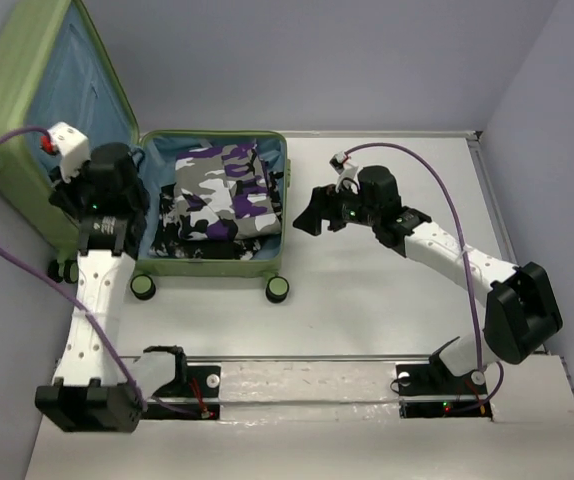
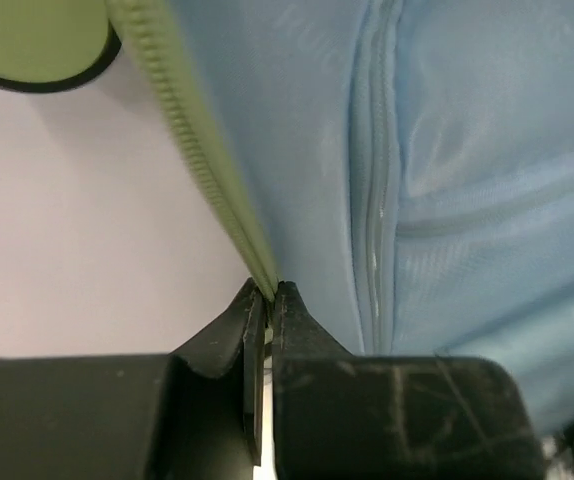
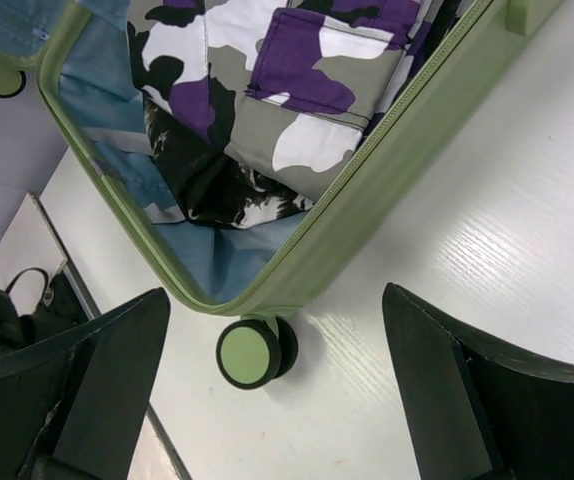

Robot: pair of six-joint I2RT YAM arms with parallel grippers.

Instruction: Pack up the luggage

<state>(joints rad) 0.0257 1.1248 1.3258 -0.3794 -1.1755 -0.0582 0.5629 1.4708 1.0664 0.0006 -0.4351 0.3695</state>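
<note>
Suitcase (image 1: pixel 212 266) lies open, camouflage clothes (image 1: pixel 217 195) inside; left gripper (image 2: pixel 270 295) pinches the zipper edge (image 2: pixel 197 160) of its lid (image 1: pixel 27 90), right gripper (image 3: pixel 273 300) hangs spread just beside it

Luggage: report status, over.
Left tool shut on luggage lid's zipper edge. Right tool open, beside it. Camo clothing inside. Nothing in the way.

Left arm (image 1: pixel 95 300) and right arm (image 1: pixel 452 255) had white links and black joints. A purple cable (image 1: pixel 407 148) ran along each. A white, red-marked box (image 1: pixel 67 140) topped the left wrist.
</note>
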